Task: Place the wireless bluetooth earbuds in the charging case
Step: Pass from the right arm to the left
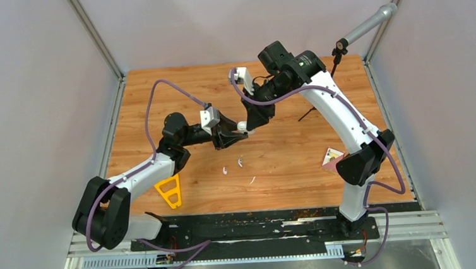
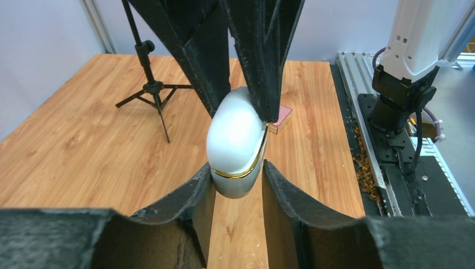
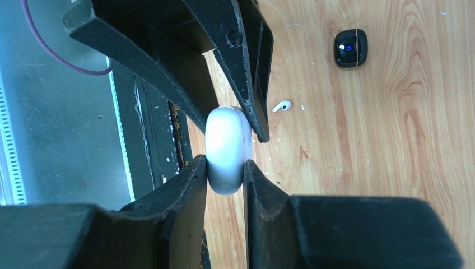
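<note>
right end effector grips the case (image 2: pixel 235 131) in mid-air. left end effector (image 2: pixel 237 171) part open around it below the gold seam (image 2: pixel 238 176), right end effector (image 3: pixel 226 168) clamped on the other end. earbuds (image 1: pixel 225 171) loose on tabletop (image 1: pixel 283 99). probably opening the lid: hold one half firm, keep off the seam, hinge slowly.

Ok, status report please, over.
Grippers: left gripper part open around white case, right gripper shut on it, held aloft. It looks closed. Two white earbuds loose on table. Nothing blocking.
</note>
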`<action>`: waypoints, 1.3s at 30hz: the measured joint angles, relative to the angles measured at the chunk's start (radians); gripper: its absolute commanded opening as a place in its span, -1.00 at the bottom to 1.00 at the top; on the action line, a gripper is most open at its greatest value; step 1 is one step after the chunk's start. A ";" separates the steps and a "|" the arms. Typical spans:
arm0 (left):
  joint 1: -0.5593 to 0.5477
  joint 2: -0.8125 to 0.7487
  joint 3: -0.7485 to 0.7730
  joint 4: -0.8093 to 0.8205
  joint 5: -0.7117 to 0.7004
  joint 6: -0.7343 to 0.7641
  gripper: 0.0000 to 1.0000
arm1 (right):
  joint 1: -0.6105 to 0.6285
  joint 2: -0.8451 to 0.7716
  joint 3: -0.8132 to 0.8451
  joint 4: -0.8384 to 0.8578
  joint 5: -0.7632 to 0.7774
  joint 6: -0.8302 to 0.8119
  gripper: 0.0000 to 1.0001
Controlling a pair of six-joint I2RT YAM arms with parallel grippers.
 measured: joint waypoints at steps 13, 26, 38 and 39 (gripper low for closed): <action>-0.006 0.015 0.006 0.023 -0.007 -0.055 -0.17 | 0.000 0.002 0.000 0.014 0.001 0.007 -0.78; -0.003 0.035 0.030 0.054 -0.022 -0.180 -0.02 | -0.003 0.002 0.000 0.033 0.004 0.007 -0.79; 0.018 0.078 0.058 0.085 0.035 -0.276 -0.16 | -0.013 0.002 -0.002 0.039 0.004 0.007 -0.80; 0.019 0.079 0.058 0.087 0.035 -0.282 -0.16 | -0.013 0.002 -0.002 0.039 0.004 0.007 -0.80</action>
